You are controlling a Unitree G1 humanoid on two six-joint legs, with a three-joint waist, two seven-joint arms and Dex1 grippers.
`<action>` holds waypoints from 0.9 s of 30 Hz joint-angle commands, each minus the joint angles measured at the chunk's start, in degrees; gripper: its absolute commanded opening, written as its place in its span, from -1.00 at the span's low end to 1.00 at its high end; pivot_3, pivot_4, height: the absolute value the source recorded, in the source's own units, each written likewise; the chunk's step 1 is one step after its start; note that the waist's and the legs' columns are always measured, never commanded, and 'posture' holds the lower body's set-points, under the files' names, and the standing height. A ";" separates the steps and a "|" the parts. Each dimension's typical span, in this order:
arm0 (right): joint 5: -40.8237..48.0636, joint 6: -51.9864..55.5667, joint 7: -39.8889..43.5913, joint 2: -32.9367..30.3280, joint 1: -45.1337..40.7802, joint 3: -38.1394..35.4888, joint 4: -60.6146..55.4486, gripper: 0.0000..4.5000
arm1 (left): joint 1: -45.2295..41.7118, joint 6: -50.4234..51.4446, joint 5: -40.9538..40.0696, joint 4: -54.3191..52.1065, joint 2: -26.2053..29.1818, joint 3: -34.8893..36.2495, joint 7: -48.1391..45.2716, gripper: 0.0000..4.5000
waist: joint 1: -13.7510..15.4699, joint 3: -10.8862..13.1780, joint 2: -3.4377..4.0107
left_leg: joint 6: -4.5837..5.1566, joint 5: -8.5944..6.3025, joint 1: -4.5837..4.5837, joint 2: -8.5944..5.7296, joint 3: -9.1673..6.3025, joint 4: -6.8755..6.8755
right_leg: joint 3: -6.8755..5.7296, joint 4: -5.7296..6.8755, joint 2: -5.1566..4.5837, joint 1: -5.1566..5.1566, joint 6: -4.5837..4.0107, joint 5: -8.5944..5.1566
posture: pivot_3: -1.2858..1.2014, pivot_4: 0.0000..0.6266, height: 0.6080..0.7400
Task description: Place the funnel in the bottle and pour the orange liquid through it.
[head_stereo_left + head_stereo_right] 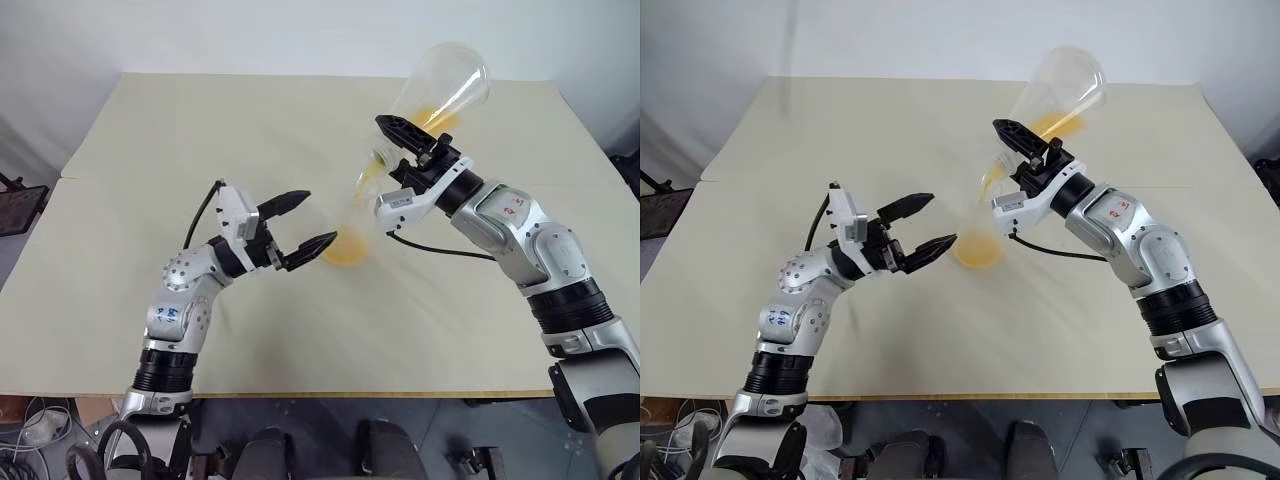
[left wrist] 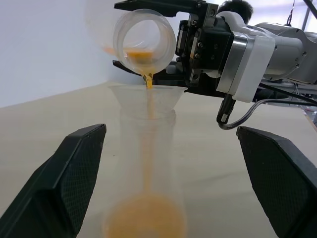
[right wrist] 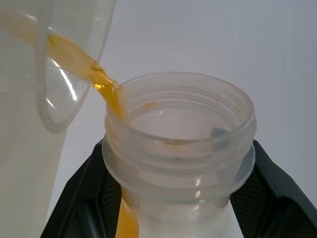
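Upright, bottle (image 2: 148,173) just beyond open left fingers (image 2: 74,173)

The bottle (image 1: 345,240) stands on the beige table (image 1: 200,130).

orange liquid (image 2: 148,82) streams through funnel (image 2: 147,95) into bottle (image 2: 146,163).

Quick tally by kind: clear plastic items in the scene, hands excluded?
Conical cup: 1
Funnel: 1
Bottle: 1
Total: 3
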 commanded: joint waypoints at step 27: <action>0.30 -2.34 -2.77 -1.78 -2.76 -1.05 0.49 0.09 | 0.35 -1.59 -0.32 -2.62 -0.28 0.70 0.23 1.00 | -0.01 0.00 0.00 | 0.00 0.00 0.00 0.00 0.00 -0.01 | 0.00 -0.01 0.00 0.00 0.00 0.00 | 0.03 -0.52 1.00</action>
